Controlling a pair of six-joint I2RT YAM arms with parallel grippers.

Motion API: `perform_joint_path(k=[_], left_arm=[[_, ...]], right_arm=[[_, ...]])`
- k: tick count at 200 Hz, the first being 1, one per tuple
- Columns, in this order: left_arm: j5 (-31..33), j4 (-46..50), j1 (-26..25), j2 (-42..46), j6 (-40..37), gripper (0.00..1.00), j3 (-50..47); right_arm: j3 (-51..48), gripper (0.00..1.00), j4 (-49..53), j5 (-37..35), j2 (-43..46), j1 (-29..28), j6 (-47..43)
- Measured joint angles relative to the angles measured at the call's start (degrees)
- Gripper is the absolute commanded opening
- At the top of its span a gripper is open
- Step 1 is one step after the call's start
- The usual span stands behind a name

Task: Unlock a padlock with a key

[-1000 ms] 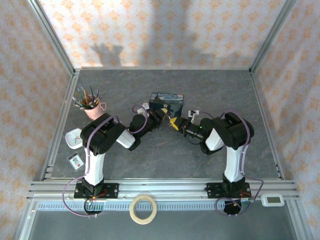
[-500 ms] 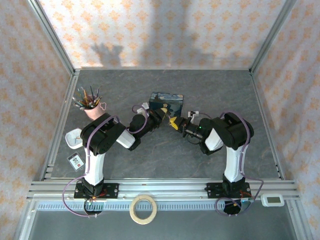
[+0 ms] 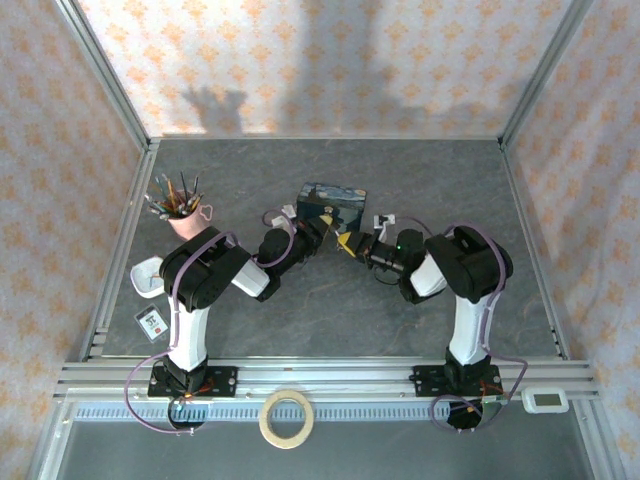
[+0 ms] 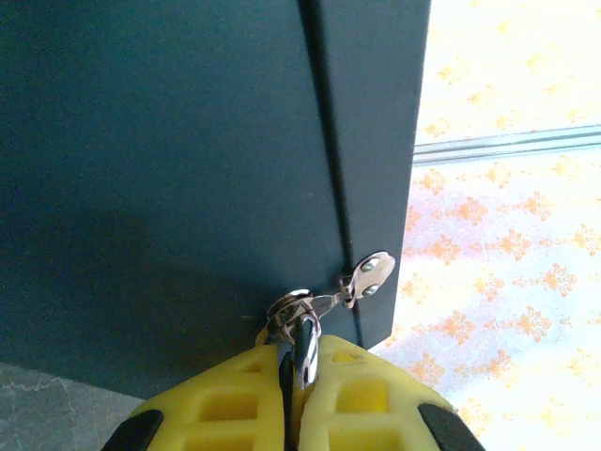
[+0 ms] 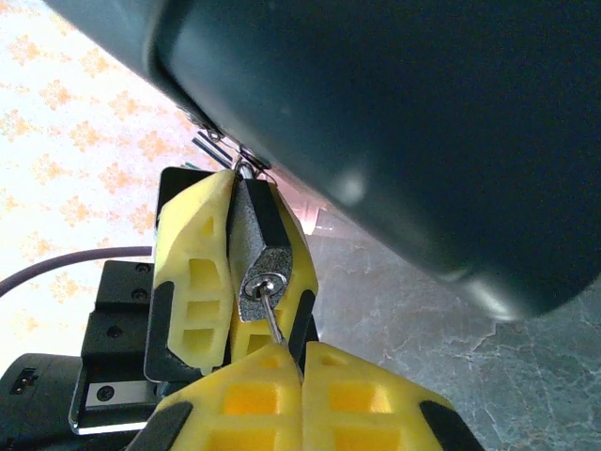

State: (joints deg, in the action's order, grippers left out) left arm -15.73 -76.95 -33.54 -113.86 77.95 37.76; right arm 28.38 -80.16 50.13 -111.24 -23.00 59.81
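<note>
Showed dull grey metal, faintly brushed, on the padlock (image 5: 266, 258), with a brighter steel ring round the keyhole. Showed thin, pale, polished metal on the key (image 5: 273, 319). Gleamed mirror-bright, like chrome, on the shackle (image 4: 302, 352), and shone as stamped silvery metal on the hasp (image 4: 367, 274). Looked smooth and half-glossy on the dark tin (image 5: 423, 122), with soft highlights. Looked like matt moulded yellow plastic on the left gripper (image 4: 300, 376) and the right gripper (image 5: 299, 362). Appeared matt, grey and stone-veined on the table (image 3: 330, 310). Appeared as brushed aluminium on the rails (image 3: 320, 372).
</note>
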Motion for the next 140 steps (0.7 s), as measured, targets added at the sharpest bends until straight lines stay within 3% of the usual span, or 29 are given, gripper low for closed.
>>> perform_joint_path(k=[75, 140], left_arm=[[-2.3, 1.7, -0.4, 1.0, -3.0, 0.0, -0.4], [-2.4, 2.2, -0.4, 1.0, -4.1, 0.0, -0.3]], right_arm=[[1.8, 0.0, 10.2, 1.1, 4.7, 0.6, -2.5], [1.5, 0.0, 10.3, 0.4, 4.8, 0.6, 5.3]])
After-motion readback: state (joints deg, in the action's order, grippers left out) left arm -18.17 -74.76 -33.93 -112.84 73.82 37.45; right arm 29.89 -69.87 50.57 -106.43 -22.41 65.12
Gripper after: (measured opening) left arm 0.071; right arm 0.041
